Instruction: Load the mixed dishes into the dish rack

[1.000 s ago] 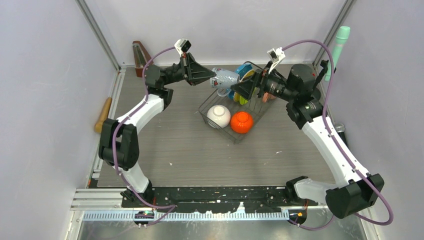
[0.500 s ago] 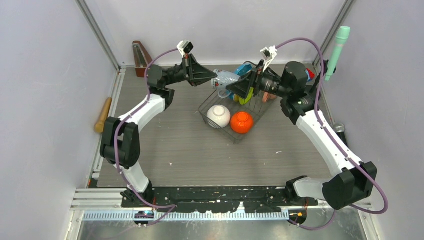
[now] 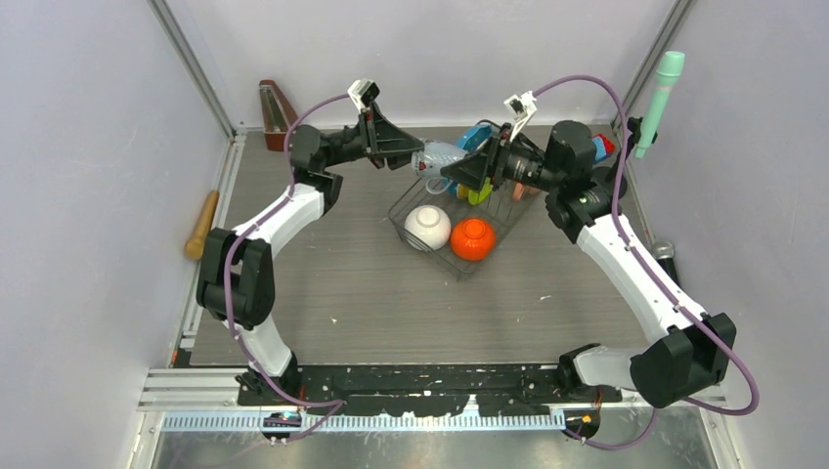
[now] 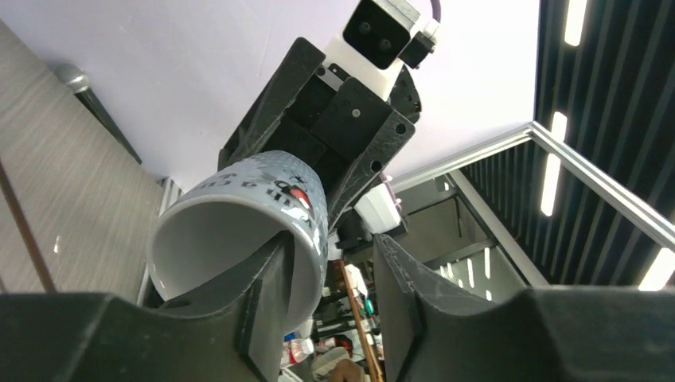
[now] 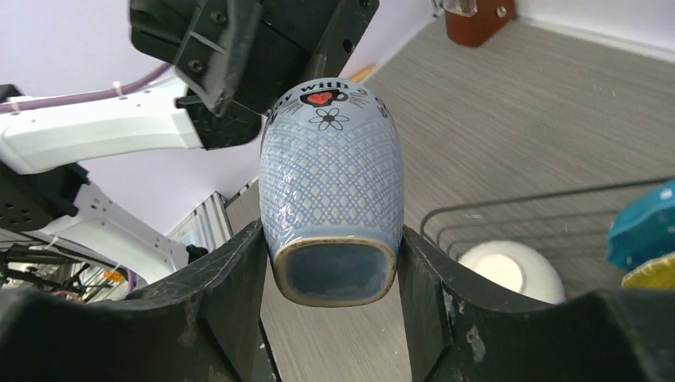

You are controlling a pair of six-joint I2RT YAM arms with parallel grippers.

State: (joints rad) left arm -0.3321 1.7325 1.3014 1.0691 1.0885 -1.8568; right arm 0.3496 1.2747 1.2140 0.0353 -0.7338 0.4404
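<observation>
Left tool, one finger inside the rim and one outside, has let go of the lip of the pale grey-white mug, which is held on its side in the air near the far left corner of the dish rack; bare surface lies to the left and front. Right tool is closed on the mug's base end, its fingers against both sides. Within the rack, white bowl and orange bowl occupy the near corner.
</observation>
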